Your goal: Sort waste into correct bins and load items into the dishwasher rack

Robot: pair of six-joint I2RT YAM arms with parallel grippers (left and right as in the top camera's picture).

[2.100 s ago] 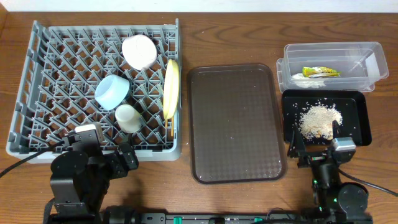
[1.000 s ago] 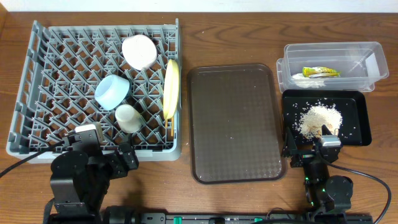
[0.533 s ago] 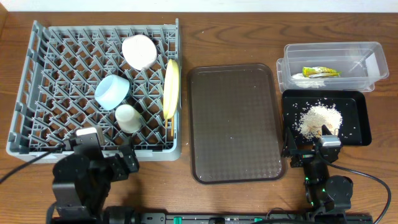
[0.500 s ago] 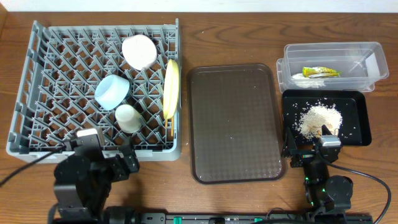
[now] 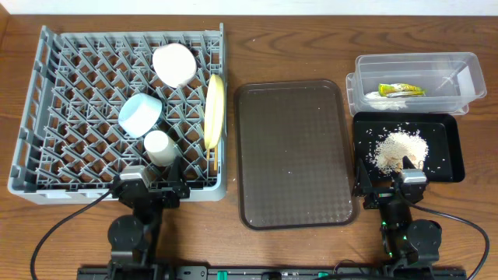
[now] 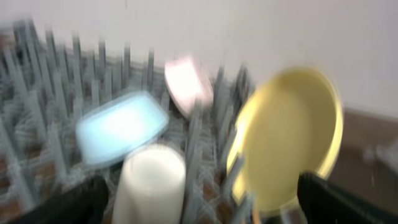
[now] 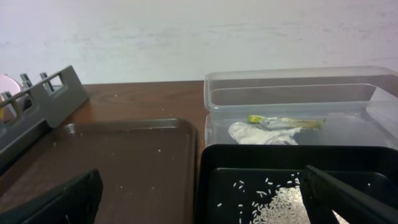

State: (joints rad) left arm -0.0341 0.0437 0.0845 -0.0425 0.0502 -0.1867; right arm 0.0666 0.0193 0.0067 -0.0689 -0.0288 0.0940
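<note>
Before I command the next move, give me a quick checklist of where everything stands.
1. Left claw and right claw open and empty: ok.
2. Wrapper and white paper inside clear tub: ok.
3. Crumbs piled in black tray: ok.
4. Brown tray free of crumbs: not ok, a few stray grains on it.
5. Plate, pinkish bowl, blue bowl, cup in rack: ok.
6. Chopsticks loaded: cannot tell.
</note>
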